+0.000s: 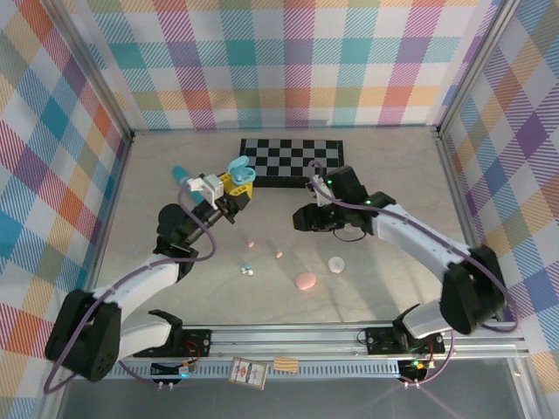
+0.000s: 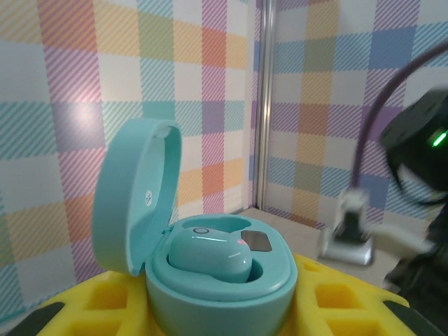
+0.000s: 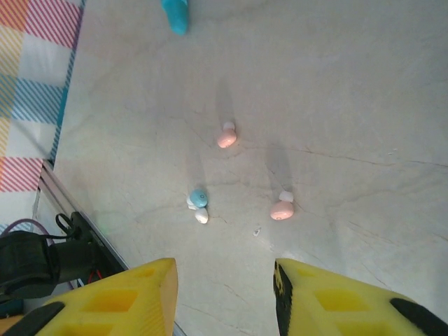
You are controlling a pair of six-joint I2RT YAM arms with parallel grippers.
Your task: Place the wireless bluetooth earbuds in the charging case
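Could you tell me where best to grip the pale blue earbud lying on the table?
Probably pinch the tiny pale blue plastic earbud across its rounded body, descending from above: it lies low on the table, a white bud close beside it.

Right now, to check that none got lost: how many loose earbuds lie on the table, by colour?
Pink bean-sized plastic earbuds: 2
Pale blue plastic earbud: 1
White plastic earbud: 1
Total: 4
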